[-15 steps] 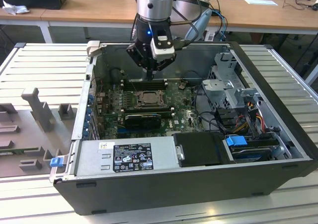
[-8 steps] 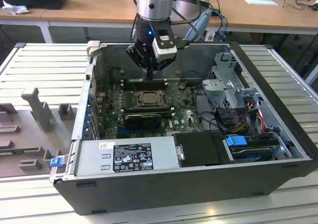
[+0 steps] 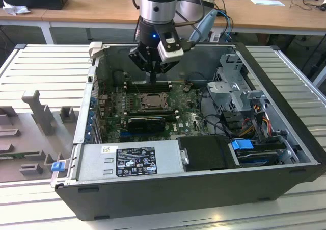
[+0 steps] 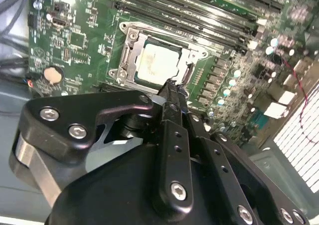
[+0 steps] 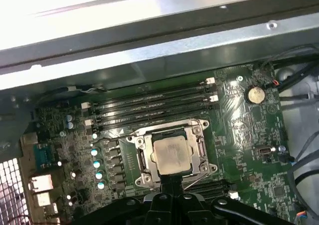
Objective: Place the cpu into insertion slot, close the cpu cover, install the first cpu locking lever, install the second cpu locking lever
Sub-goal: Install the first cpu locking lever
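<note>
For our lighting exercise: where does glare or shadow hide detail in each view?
First wrist view: glare whitens the case wall and sheens the cpu. Second wrist view: the perforated panel is burnt out, the end effector dark in front. Exterior view: the motherboard around the insertion slot lies in shade.

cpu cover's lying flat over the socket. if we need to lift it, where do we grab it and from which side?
Likely the tab jutting from one corner, approached low from outside the frame. The cpu cover lies flat, and the cpu fills its window, so no rail offers room for a pinch from above.
</note>
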